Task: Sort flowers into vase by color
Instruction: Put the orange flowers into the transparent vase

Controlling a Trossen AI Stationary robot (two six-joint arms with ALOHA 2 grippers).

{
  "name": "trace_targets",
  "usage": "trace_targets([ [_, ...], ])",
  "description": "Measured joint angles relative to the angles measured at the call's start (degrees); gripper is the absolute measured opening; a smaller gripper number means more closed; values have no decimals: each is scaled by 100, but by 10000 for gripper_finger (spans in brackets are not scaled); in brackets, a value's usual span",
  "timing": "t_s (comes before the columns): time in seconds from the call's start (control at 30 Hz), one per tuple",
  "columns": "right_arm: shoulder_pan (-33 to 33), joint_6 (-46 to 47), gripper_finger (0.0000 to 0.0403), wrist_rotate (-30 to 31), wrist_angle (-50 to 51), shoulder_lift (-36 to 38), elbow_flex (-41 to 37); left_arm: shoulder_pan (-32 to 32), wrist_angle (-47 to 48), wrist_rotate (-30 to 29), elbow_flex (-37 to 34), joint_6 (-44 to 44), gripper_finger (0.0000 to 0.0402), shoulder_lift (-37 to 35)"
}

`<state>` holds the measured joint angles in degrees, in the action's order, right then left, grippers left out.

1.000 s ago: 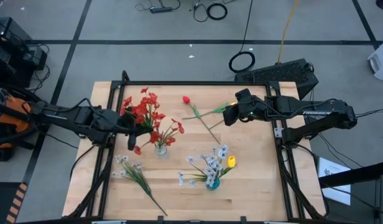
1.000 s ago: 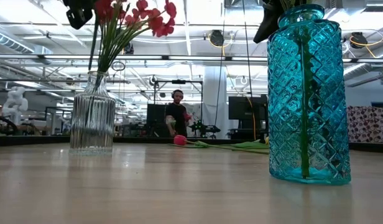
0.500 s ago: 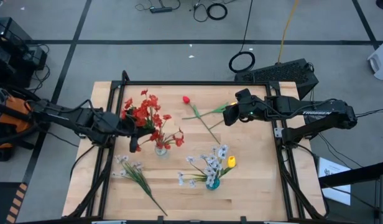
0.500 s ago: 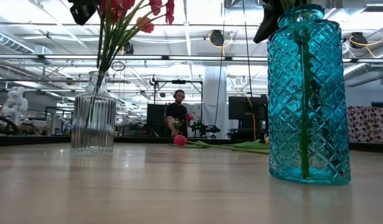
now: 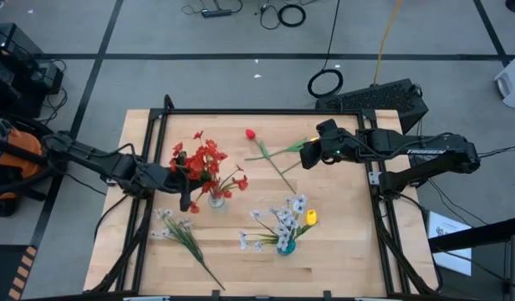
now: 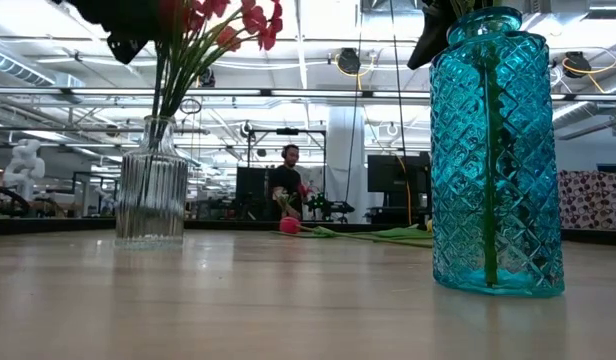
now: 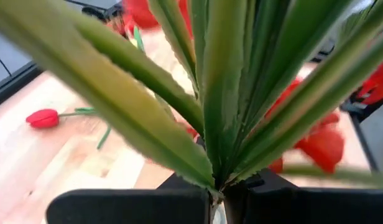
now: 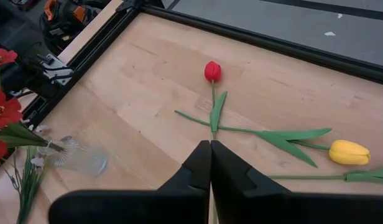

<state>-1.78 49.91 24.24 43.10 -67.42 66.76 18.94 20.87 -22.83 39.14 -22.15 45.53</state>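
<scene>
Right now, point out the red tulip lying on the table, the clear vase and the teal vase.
red tulip (image 8: 212,71), right wrist view, on its bloom.
clear vase (image 6: 152,190), low view, on its ribbed body.
teal vase (image 6: 496,160), low view, on its patterned body.

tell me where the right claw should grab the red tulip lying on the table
Grip the red tulip on its bare stalk between the bloom and its leaves, coming from straight above. It lies flat, so the right claw, now shut, must open across the thin stalk.
</scene>
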Motion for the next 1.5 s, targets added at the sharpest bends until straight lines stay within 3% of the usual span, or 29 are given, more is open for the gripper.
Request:
trace_targets([
  [0.3,0,-2,0,-1,1,-1,0,33,-104,-173,-509,-717,37,11],
  [0.77,0,-20,0,1,-195,-171,0,33,-86,-7,-648,-752,55,11],
  [1.13,0,-20,0,-51,-282,-364,-2,33,-56,30,-648,-743,170,6],
  [1.5,-2,-85,0,-49,-301,-363,-2,33,824,271,-232,-748,178,-446],
])
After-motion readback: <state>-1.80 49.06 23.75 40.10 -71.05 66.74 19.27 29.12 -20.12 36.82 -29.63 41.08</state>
